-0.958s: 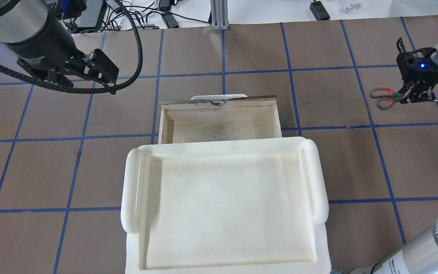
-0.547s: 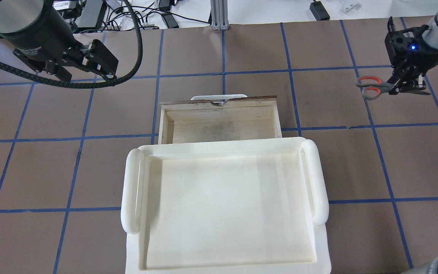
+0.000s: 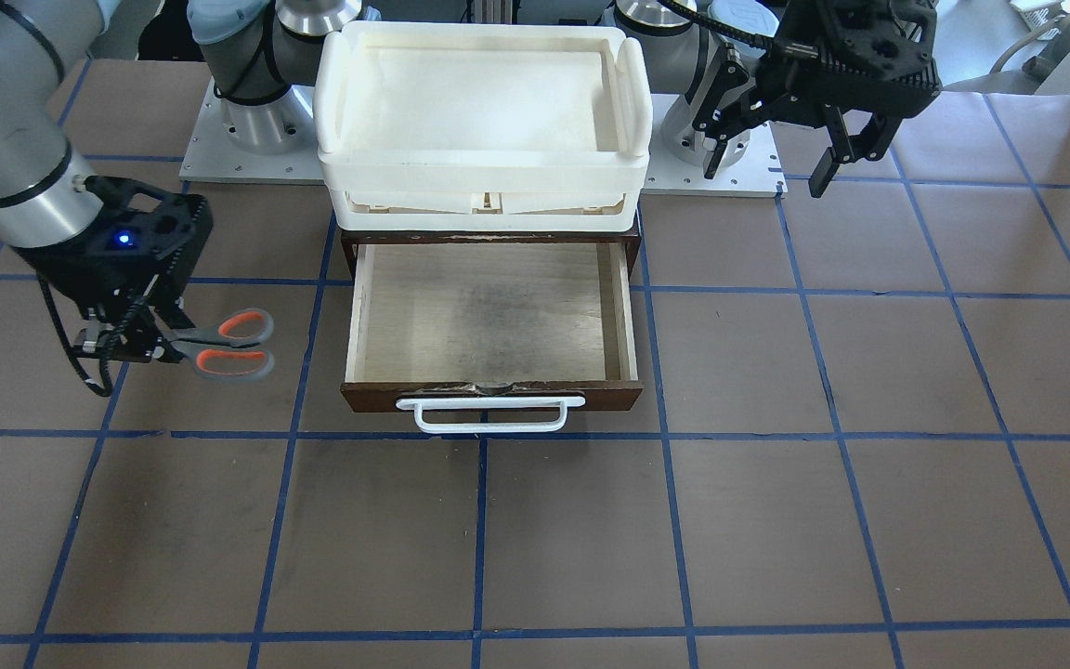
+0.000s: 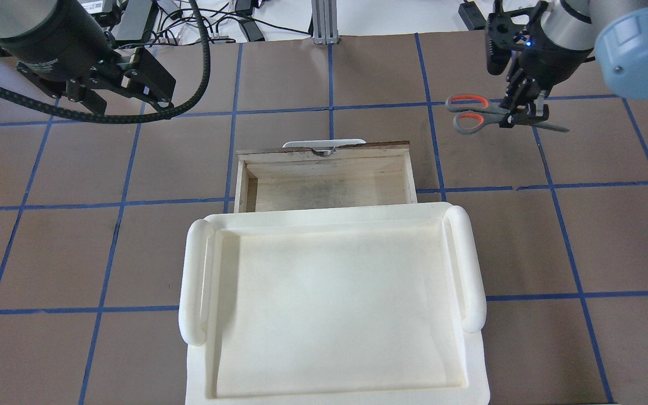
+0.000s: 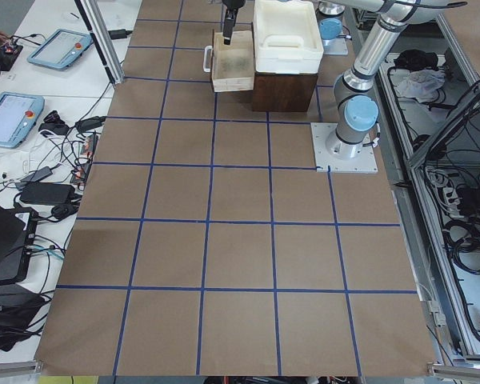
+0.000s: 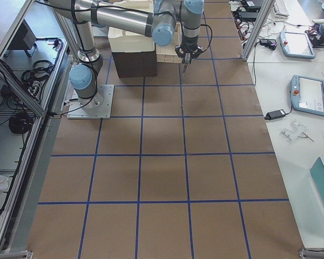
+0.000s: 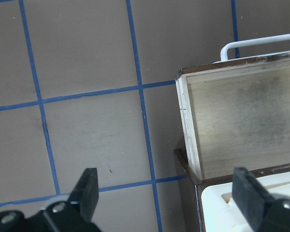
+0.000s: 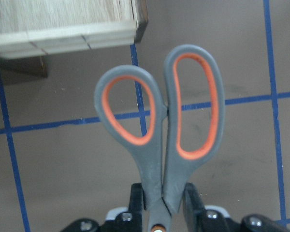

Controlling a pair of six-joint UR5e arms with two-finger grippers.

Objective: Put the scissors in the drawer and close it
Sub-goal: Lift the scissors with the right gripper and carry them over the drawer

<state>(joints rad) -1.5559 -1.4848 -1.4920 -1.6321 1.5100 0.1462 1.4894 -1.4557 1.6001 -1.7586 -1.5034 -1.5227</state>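
Observation:
The scissors [image 4: 473, 112] have grey handles with orange-red inner loops. My right gripper [image 4: 518, 109] is shut on them near the pivot and holds them above the table, right of the drawer's front corner. The handles point toward the drawer; in the right wrist view the scissors [image 8: 159, 125] fill the frame. The dark brown drawer [image 4: 324, 151] stands pulled open, its pale interior [image 3: 489, 311] empty, its white bar handle [image 3: 489, 416] on the front. My left gripper [image 4: 133, 84] is open and empty, above the table left of the drawer.
A white plastic tray [image 4: 194, 281] sits on top of the brown cabinet that holds the drawer and hides the drawer's rear part from overhead. Brown table paper with blue tape lines lies all around. Cables and boxes lie beyond the far edge.
My right gripper has carried the scissors left and farther from the robot, closer to the drawer's front corner. The left gripper has shifted slightly away.

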